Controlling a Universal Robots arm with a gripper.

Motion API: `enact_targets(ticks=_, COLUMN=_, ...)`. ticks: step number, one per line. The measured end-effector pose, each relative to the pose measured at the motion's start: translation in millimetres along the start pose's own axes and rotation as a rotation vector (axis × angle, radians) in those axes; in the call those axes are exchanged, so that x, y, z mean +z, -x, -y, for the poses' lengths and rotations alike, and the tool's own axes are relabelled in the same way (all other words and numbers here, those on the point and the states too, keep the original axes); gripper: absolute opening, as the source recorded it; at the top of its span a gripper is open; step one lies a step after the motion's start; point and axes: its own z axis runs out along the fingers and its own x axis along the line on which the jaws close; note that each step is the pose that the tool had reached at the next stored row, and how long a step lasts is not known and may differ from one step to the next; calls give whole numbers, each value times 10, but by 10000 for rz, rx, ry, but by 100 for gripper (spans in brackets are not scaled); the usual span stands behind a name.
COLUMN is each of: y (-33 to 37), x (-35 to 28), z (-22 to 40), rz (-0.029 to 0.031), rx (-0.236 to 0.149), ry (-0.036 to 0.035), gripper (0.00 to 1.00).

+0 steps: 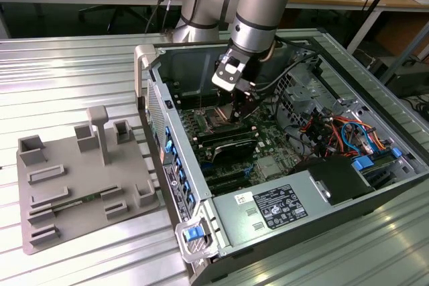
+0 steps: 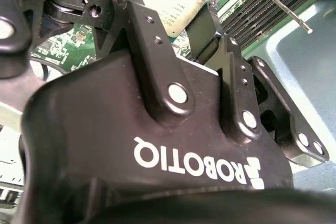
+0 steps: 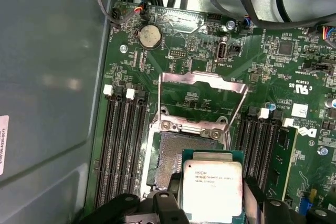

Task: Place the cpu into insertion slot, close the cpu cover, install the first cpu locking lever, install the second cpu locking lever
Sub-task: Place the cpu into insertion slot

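One small square silver-faced cpu [image 3: 211,190] sat pinched between the black fingers [image 2: 143,34], partly over the dark silver-rimmed insertion slot [image 3: 169,161], whose thin silver cpu cover [image 3: 202,80] stood raised. Placing seemed in hand, and seating likely needed its edges squared to the slot.

The chip [image 3: 211,182] has a silver-grey face with a green edge. The board [image 3: 173,40] is green, dotted with small silver specks. Its long slots [image 3: 123,145] are black with white end clips. The cover frame [image 3: 205,81] is bare silver, and the socket [image 3: 168,153] is dark grey. The gripper [image 2: 163,1] is black with white lettering. The ribbed table [image 1: 67,72] is pale grey.
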Motion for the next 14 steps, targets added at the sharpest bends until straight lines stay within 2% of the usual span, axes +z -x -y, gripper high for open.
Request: enact_targets(ticks=14, y=0, x=1, z=0, rz=-23, rx=679, ry=-45, gripper=55)
